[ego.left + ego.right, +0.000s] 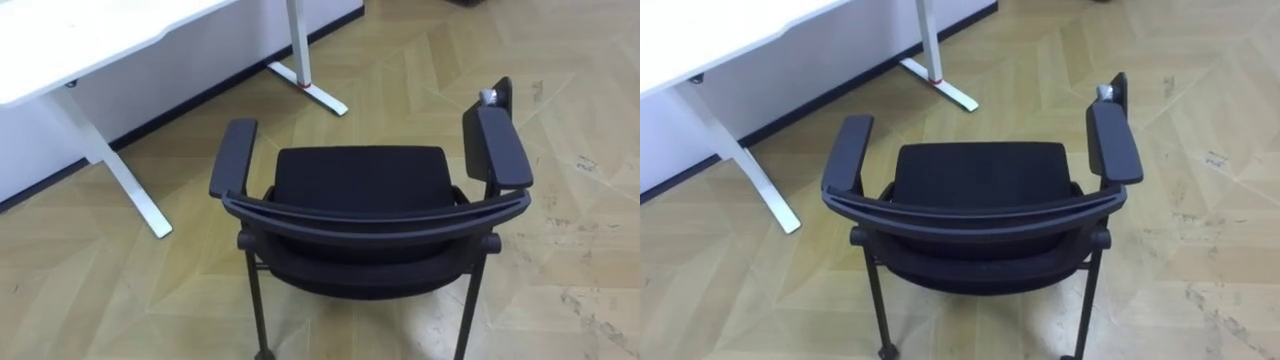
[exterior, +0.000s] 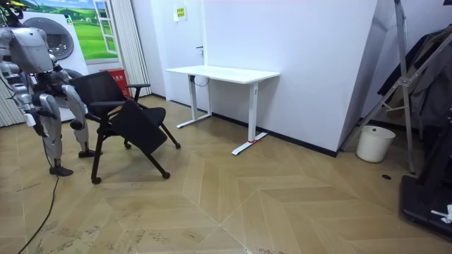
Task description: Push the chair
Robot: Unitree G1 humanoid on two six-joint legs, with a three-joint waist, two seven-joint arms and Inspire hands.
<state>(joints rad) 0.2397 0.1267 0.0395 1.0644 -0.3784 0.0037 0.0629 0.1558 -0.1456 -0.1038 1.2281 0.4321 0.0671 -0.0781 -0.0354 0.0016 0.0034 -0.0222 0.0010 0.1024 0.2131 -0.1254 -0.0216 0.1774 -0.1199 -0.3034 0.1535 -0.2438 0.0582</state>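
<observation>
Directly below the robot's head camera, the black chair (image 1: 360, 190) stands on the wood floor (image 1: 420, 60), its curved back nearest and its seat facing away, armrests to either side.

Edges: the white counter (image 1: 80, 40) lies ahead and left. One counter leg comes down just beside the chair's left armrest; the other leg's foot lies on the floor ahead of the seat.

Open room: bare floor ahead and right of the chair. In the room view it runs on to the white wall (image 2: 311, 63).

Robot stands just behind the chair back.

Hand state: cannot tell for left or right; one hand (image 2: 32, 118) hangs low by the robot's side.

Containers: white bucket (image 2: 375, 143) by the wall, well apart from the chair; contents not visible.
</observation>
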